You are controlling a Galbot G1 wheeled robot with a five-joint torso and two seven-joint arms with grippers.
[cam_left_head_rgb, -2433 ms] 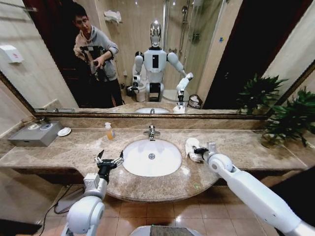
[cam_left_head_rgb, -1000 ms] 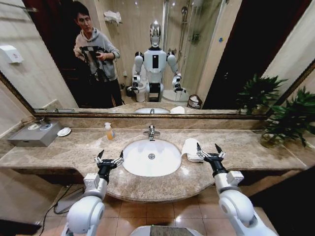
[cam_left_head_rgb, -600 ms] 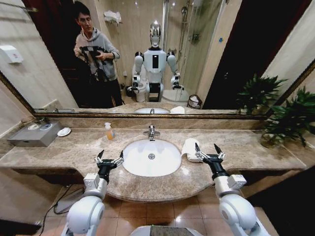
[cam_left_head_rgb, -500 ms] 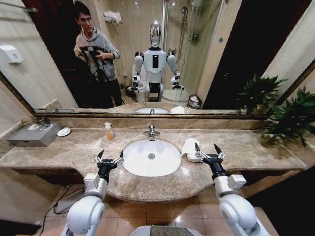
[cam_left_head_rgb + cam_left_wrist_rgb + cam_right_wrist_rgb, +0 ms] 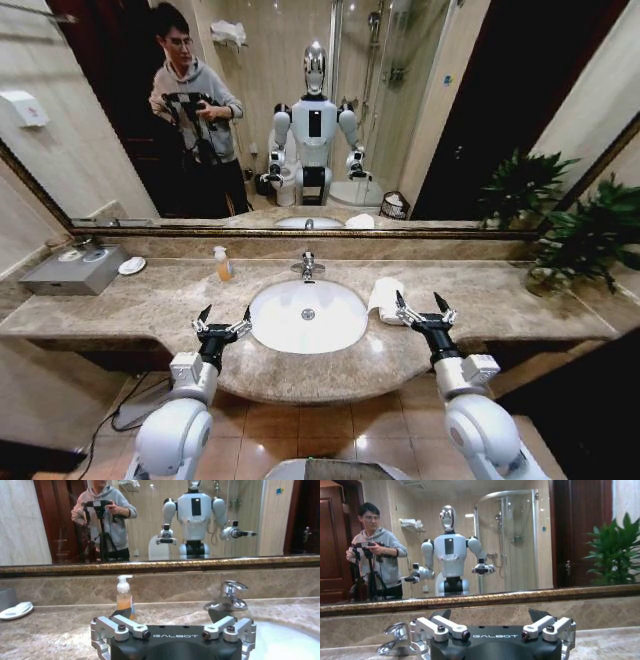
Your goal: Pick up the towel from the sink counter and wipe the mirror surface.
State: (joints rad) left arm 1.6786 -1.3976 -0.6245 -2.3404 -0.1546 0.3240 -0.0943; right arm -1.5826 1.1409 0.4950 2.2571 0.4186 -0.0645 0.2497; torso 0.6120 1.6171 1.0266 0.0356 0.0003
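Observation:
The white towel [image 5: 383, 297] lies bunched on the sink counter [image 5: 150, 300], just right of the oval basin [image 5: 308, 316]. My right gripper [image 5: 420, 304] is open, raised well above the towel's height and just to its right; one fingertip overlaps the towel's edge in the head view without touching it and nothing is between the fingers. In the right wrist view this gripper [image 5: 490, 615] faces the mirror [image 5: 520, 536]. My left gripper [image 5: 222, 319] hangs open over the counter's front, left of the basin, and in its own view this gripper [image 5: 170, 614] is empty. The wide mirror [image 5: 450, 120] spans the wall behind the counter.
A chrome faucet [image 5: 307, 266] stands behind the basin, with a soap bottle [image 5: 222, 265] to its left. Farther left are a soap dish [image 5: 131, 265] and a grey box [image 5: 60, 268]. A potted plant [image 5: 590, 235] fills the far right corner.
My right arm has drawn back from its stretched reach onto the towel. Its gripper now stands open and raised beside the towel, which lies bunched up. The left arm has not moved.

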